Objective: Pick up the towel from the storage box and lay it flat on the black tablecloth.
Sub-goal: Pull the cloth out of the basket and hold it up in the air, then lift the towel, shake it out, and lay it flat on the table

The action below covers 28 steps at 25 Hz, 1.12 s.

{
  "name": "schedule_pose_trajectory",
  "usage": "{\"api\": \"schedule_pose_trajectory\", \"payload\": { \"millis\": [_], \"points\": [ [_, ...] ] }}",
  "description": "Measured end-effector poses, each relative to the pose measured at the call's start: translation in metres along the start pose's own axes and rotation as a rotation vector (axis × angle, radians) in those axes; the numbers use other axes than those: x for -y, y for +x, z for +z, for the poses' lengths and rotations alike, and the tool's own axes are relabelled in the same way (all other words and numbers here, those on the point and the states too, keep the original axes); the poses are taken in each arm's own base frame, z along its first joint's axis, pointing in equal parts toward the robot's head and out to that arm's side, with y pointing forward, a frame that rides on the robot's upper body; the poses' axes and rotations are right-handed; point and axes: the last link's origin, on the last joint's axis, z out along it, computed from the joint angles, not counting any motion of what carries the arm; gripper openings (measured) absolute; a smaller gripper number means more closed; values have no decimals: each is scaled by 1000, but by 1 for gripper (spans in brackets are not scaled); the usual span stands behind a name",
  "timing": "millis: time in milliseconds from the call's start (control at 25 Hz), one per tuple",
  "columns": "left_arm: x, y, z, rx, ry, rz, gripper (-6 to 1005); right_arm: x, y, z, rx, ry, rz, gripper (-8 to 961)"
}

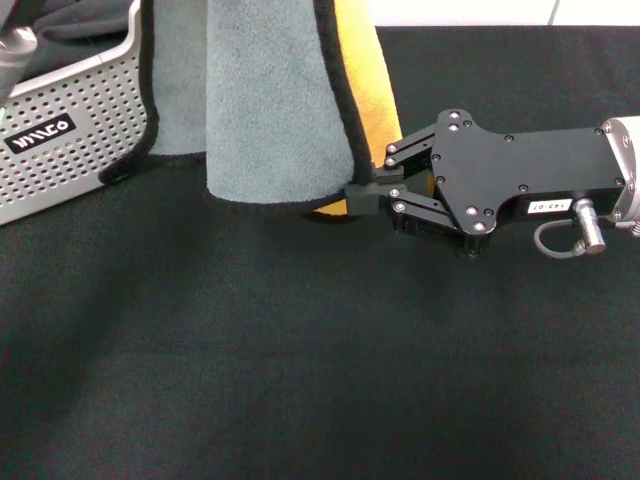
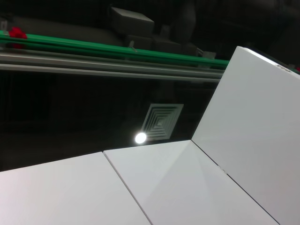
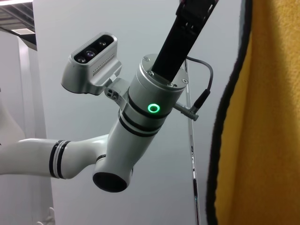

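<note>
Towel [image 1: 265, 95] hanging upright beside storage box [image 1: 70, 130], lower edge above black tablecloth [image 1: 300, 370], right gripper [image 1: 368, 195] clamped on its bottom corner, left gripper out of sight above

One grey-green plush towel [image 1: 265, 100] with black stitched edging and a yellow-orange reverse face. One light grey perforated plastic storage box [image 1: 70, 150] with a black label, at the far left corner of the table. One large matte black tablecloth [image 1: 300, 360]. One black right tool [image 1: 372, 193] in the head view; one silver arm wrist with a green ring light [image 3: 145, 105] in the right wrist view. One dark fabric bundle [image 1: 75, 25] in the box.
</note>
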Motion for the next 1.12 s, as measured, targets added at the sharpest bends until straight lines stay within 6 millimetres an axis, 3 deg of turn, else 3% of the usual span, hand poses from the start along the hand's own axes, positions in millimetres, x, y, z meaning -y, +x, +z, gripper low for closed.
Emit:
{"api": "schedule_pose_trajectory", "payload": {
  "millis": [280,520,920,1120],
  "points": [
    [0,-1,-1,5,4,-4,12,-2,-1,0,2,-15,-37,93],
    [-1,-5,-13,46,30,-31,12,-1,-6,-11,4,-1,-23,0],
    [1,-11,-63,195,95,-160,12,-15,-41,-59,-54,159,-94,0],
    [5,-4,-89,220,46,-276,12,-17,-59,-73,-90,244,-122,0]
  ]
}}
